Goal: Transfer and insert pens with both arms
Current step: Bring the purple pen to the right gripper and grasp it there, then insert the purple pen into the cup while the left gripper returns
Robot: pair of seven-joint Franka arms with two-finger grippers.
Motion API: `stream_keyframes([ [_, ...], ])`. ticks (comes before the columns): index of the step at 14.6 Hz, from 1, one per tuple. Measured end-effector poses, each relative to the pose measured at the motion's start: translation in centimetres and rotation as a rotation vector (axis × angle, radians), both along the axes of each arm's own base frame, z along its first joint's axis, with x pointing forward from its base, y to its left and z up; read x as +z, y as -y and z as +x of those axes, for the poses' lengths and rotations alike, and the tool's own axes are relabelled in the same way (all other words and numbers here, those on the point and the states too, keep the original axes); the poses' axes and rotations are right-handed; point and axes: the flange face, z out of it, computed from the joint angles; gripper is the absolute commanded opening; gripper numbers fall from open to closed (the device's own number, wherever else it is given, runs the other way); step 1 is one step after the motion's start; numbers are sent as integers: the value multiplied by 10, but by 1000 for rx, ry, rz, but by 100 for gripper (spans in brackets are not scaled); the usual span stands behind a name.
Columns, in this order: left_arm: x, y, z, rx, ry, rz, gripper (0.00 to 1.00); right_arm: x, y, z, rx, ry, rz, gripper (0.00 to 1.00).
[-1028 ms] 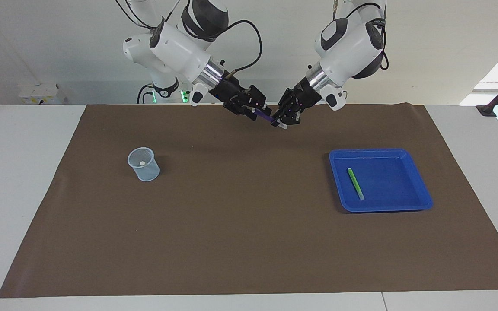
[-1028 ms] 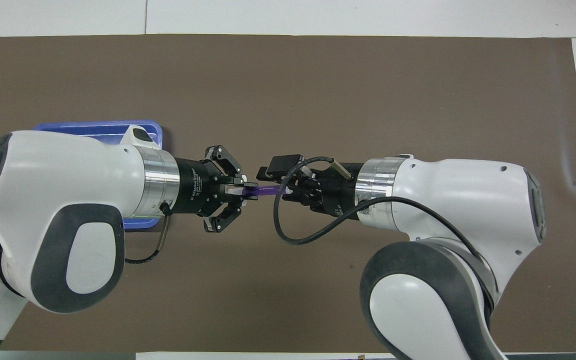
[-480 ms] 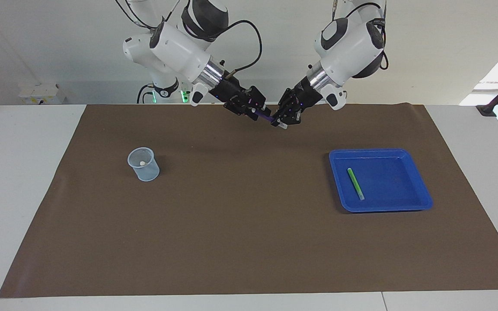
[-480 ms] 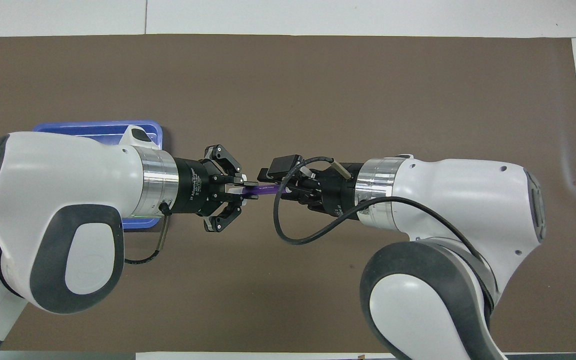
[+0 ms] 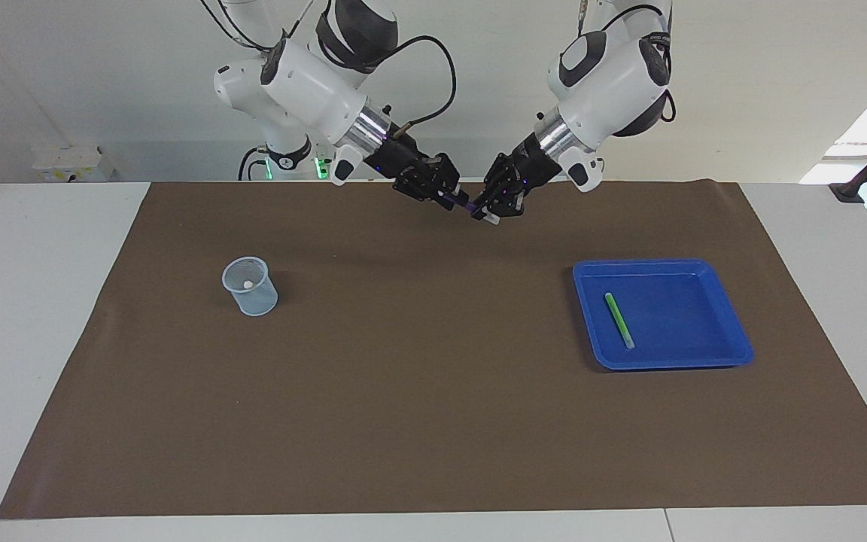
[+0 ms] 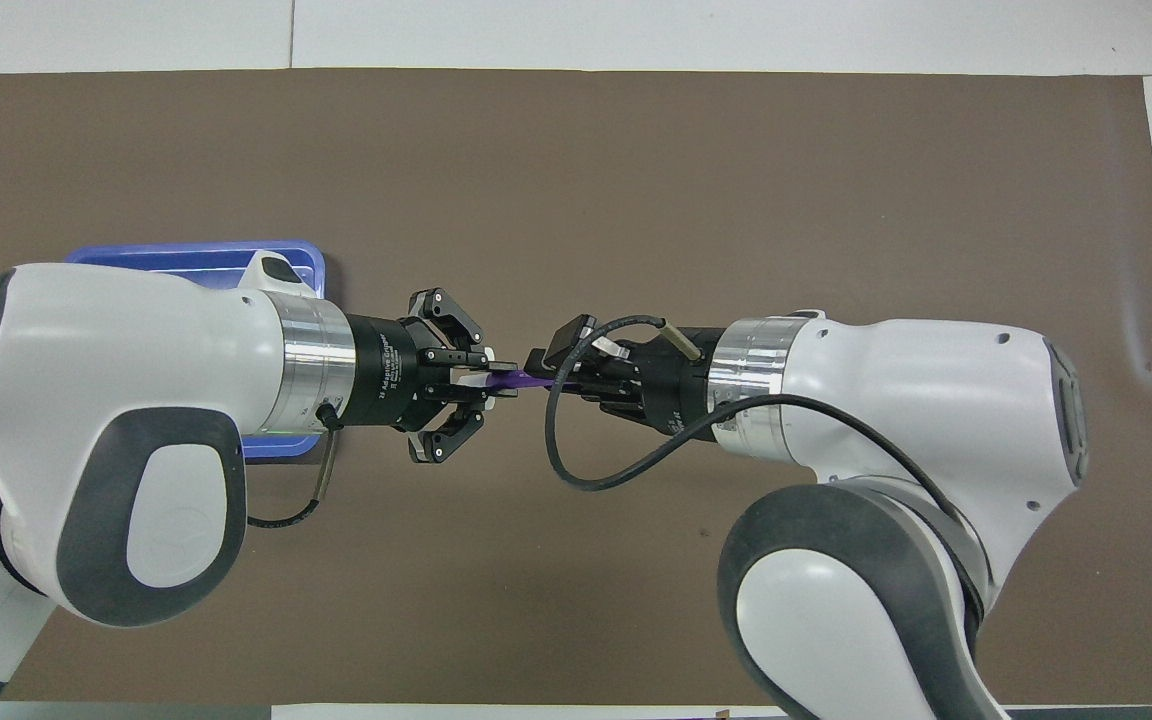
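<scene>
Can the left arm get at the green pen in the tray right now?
Probably not yet: the left claw is shut on the purple pen, with the right claw still closing on it. Otherwise the green pen lies uncovered in the blue tray.

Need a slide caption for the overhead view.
Mid-air handover: left claw shut on the purple pen, right claw still closing on it, above the brown mat.

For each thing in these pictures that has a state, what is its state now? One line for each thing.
Purple pen: in the air over the mat, held at one end by the left gripper.
Left gripper: shut on the purple pen.
Right gripper: still closing on the purple pen.
Green pen: lying flat in the tray.
Tray: on the mat, holds only the green pen.
Cup: upright, something small and pale inside.
</scene>
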Motion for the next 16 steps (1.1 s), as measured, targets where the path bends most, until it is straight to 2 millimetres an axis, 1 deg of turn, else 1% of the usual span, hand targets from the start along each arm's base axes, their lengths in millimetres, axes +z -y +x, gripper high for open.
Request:
stream_keyframes([
  [3,-1,-2,-2,5,-5,-2,0,0,-2,-1,5,2,-4,0],
  [4,-1,-2,-2,9,-7,-2,99,0,-2,-1,6,2,-4,0],
  [8,1,-2,0,33,0,-9,100,-2,-2,-3,34,8,-28,0],
  [9,2,-2,0,36,2,-10,100,-3,2,-1,58,23,-59,0],
  [10,2,-2,0,38,5,-11,100,-5,10,2,95,50,-107,0],
  [11,2,-3,1,36,10,-11,100,-7,24,8,151,87,-182,0],
  [12,2,-5,2,26,22,-12,100,-7,44,15,215,118,-262,0],
  [14,2,-17,9,-16,74,-11,100,-2,96,31,347,154,-381,0],
  [16,1,-34,18,-94,144,-5,100,11,151,43,452,168,-491,0],
])
